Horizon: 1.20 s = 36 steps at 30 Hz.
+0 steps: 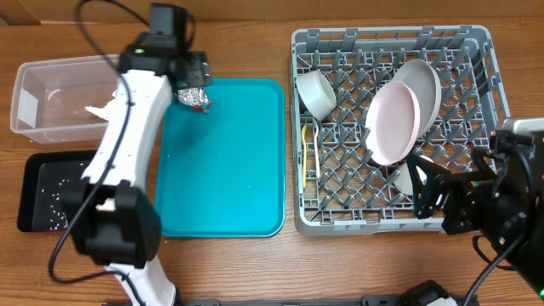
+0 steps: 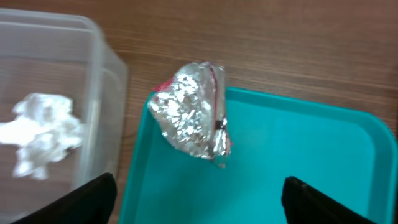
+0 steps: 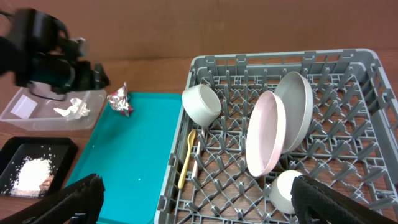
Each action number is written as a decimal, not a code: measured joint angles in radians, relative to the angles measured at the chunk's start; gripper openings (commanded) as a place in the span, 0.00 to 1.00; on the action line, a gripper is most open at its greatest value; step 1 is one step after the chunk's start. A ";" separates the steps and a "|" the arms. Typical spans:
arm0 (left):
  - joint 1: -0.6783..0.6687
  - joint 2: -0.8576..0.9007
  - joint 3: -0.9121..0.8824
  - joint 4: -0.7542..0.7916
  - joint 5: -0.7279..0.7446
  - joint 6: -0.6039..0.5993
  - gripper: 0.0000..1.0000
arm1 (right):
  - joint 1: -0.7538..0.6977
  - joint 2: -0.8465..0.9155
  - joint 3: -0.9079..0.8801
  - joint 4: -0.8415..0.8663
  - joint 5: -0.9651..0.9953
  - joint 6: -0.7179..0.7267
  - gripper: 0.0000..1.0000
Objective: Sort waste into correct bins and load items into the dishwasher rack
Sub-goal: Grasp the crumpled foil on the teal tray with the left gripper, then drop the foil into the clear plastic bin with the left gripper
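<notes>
The silver-and-red foil wrapper [image 1: 194,98] lies on the far left corner of a teal tray [image 1: 229,187]; it shows in the left wrist view [image 2: 193,112]. My left gripper [image 1: 192,83] is well above it, open and empty [image 2: 199,202]. The clear tub [image 1: 34,127] holds white tissue [image 2: 43,134]. The black tray [image 1: 34,170] holds rice grains [image 3: 31,169]. The dishwasher rack [image 1: 484,51] holds a grey bowl [image 1: 316,92], pink plate [image 1: 393,123], grey plate [image 1: 422,85], yellow spoon [image 1: 307,153] and white cup [image 1: 404,180]. My right gripper [image 1: 422,194] is open over the rack's near side [image 3: 199,208].
The teal tray lies between the two bins on the left and the rack on the right, its surface bare apart from the wrapper. The left arm [image 1: 127,144] stretches over the tray's left edge and the black tray. Wooden table [image 1: 255,42] runs behind.
</notes>
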<state>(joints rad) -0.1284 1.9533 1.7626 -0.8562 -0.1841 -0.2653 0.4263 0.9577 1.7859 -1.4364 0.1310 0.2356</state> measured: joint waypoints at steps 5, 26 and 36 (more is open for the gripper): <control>0.006 0.155 0.000 0.068 -0.014 0.008 0.98 | 0.000 0.000 0.000 0.001 0.000 0.000 1.00; 0.011 0.254 0.047 -0.185 0.073 0.007 0.04 | 0.000 0.000 0.000 0.000 0.000 0.000 1.00; 0.080 -0.114 0.108 -0.173 -0.053 -0.015 0.04 | 0.000 0.000 0.000 0.000 0.000 0.000 1.00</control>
<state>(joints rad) -0.0483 1.8389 1.8702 -1.0290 -0.2367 -0.2802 0.4263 0.9577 1.7859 -1.4364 0.1310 0.2352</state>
